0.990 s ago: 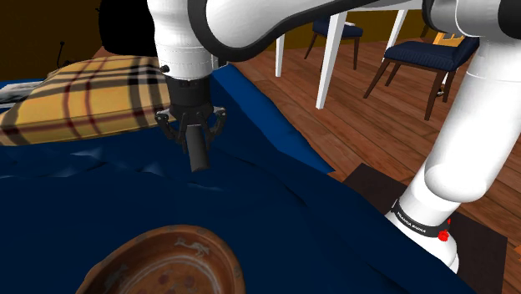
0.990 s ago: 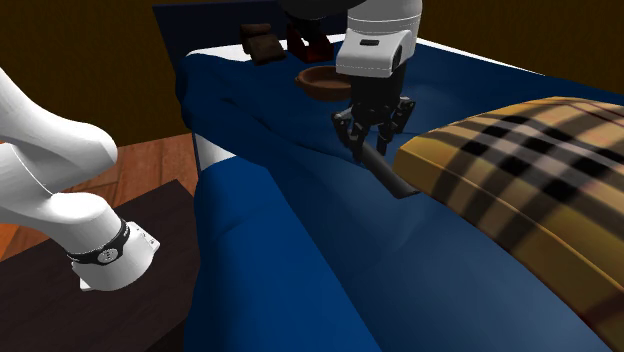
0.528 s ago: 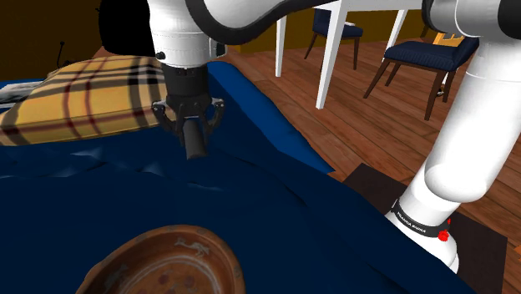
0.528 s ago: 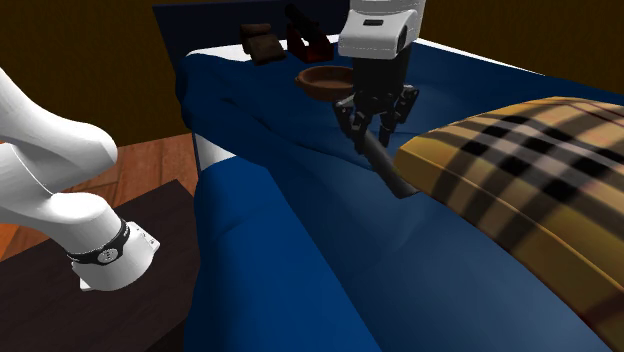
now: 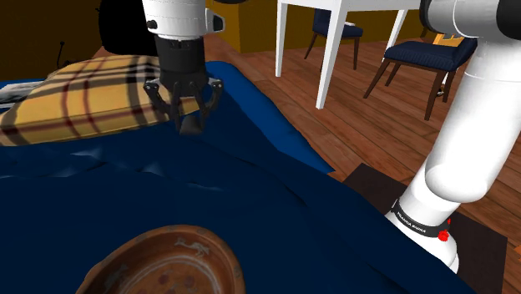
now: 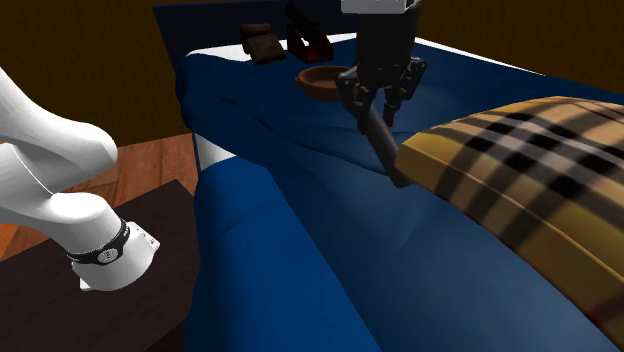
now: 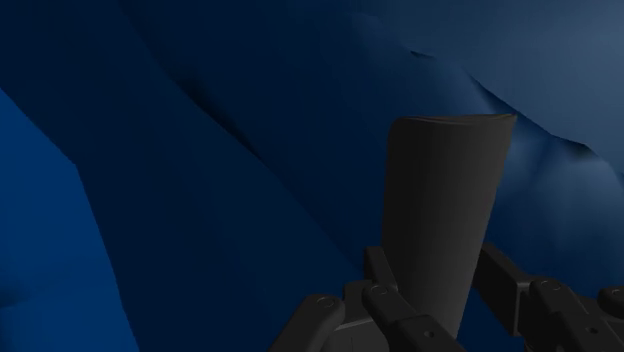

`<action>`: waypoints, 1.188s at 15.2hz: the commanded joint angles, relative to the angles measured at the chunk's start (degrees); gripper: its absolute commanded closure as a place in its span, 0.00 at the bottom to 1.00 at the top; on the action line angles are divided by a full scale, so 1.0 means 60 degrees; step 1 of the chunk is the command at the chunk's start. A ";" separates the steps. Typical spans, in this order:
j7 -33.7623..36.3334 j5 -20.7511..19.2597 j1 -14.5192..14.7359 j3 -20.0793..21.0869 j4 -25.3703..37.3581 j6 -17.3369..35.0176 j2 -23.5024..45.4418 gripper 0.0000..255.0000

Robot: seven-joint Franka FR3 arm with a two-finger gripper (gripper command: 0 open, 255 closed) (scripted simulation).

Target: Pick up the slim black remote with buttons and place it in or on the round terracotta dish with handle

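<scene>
Rumpled blue bedding (image 5: 250, 192) is spreading below the black gripper (image 5: 189, 110), which is clamping a slim, smooth dark remote (image 6: 385, 150); the round brown dish (image 5: 138, 250) is sitting empty

I'm running this one in a home, apparently a bedroom open to a dining corner. My work surface is a bed under a rumpled navy bedspread (image 5: 250, 192), with a tan plaid pillow (image 5: 75, 100) lying on it. Past the bed's edge I see reddish wood-plank floor (image 5: 367, 125), the white legs of a table (image 5: 331, 58) and dark wooden chairs with navy seat cushions (image 5: 430, 52). The wall (image 5: 250, 25) behind the table is mustard yellow.
</scene>
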 commanded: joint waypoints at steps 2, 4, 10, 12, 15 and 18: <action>0.0045 -0.0055 0.0063 0.0018 0.0479 -0.0429 0.0069 1.00; 0.0082 -0.0114 0.0120 0.0028 0.0816 -0.0710 0.0147 1.00; 0.0228 -0.0370 0.0365 0.0061 0.1939 -0.1600 0.0473 1.00; 0.0413 -0.0337 0.0467 0.0133 0.1874 -0.1595 0.0395 1.00; 0.0978 -0.0250 0.0771 0.0355 0.1592 -0.1474 0.0184 1.00; 0.1600 -0.0258 0.1152 0.0580 0.1440 -0.1397 0.0097 1.00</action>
